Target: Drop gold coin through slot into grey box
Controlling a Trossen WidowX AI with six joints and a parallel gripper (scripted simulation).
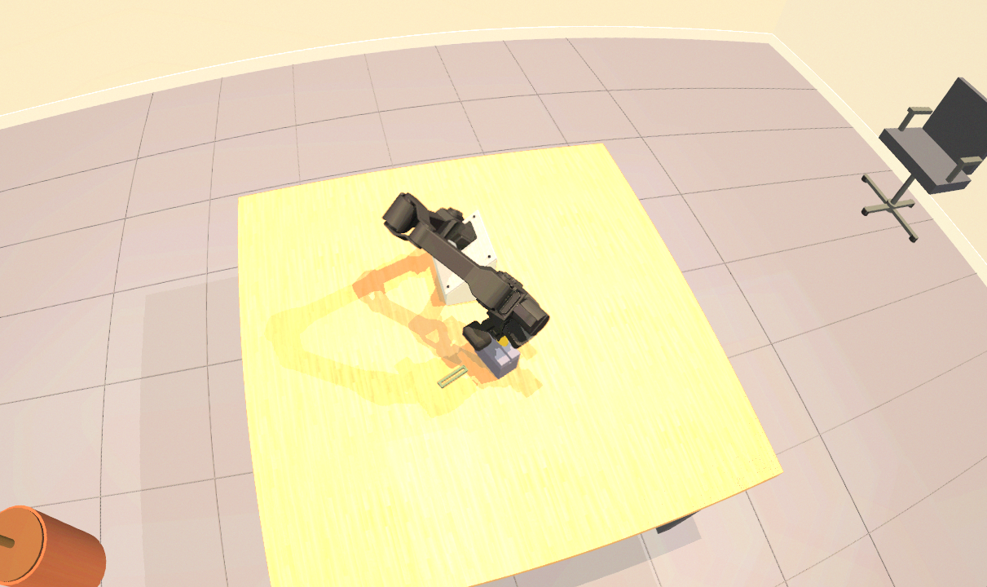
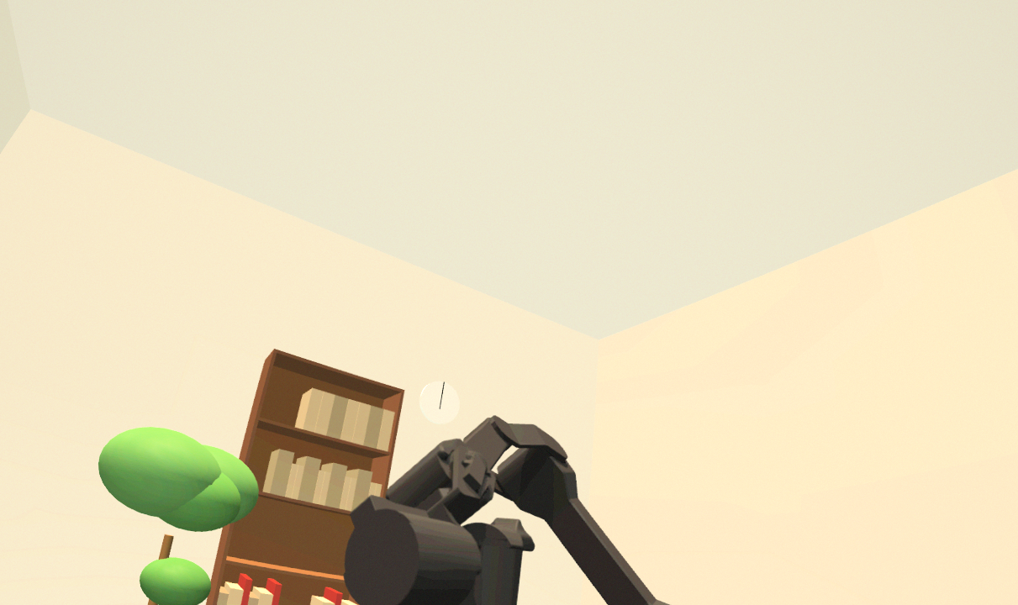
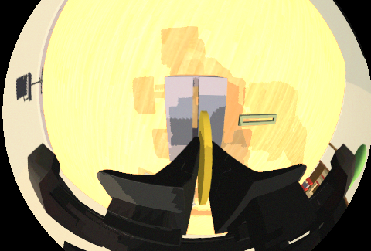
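Claw [image 3: 204,169] grips coin [image 3: 205,154] above box [image 3: 182,107]; holder [image 3: 258,120] vacant

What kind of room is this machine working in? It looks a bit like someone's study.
Probably a study or small office: a bookcase with books, a green plant beside it and a swivel chair on the tiled floor. The arm stands on a wooden table in the middle.

Directly below the jaws, only the grey box [image 3: 196,108], slot [image 3: 196,102] in line with the held coin [image 3: 204,158]. Beside the box, the green holder [image 3: 258,120], low on the counter [image 1: 380,452]. Behind, the white arm base [image 1: 456,280].
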